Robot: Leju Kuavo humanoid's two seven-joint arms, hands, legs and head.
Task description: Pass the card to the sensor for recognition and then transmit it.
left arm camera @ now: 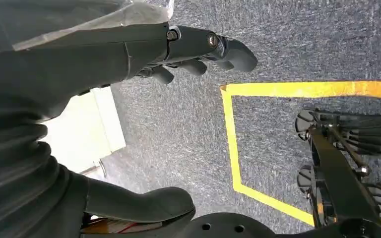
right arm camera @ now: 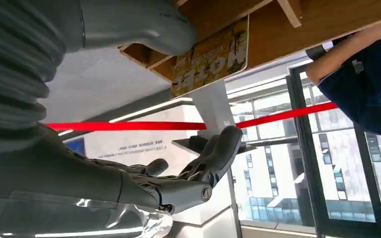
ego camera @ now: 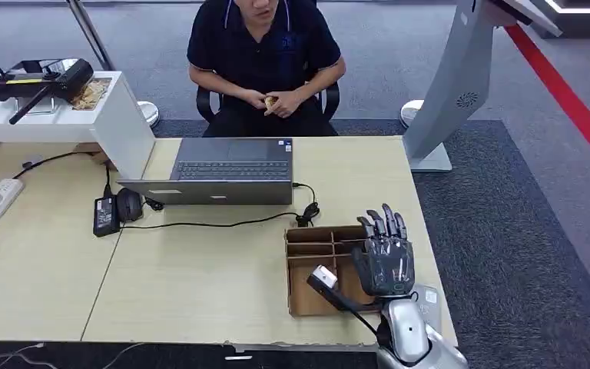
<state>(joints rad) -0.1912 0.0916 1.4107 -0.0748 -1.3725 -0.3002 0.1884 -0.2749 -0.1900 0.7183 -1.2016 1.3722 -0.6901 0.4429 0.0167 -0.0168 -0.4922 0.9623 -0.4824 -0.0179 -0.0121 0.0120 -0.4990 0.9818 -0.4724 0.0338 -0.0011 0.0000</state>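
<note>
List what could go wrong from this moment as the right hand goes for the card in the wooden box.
The right hand hovers open over the compartmented wooden box, and its thick grey thumb sits beside the yellow printed card, so a closing grip might pinch a wooden divider instead. The black cable lying by the box could snag.

The card (right arm camera: 212, 58) is yellow with pale printed lettering and rounded corners. It stands on edge inside the wooden box (right arm camera: 322, 20), leaning against one wall of its compartment, close beside the thumb of the right robot hand (right arm camera: 178, 186).
</note>
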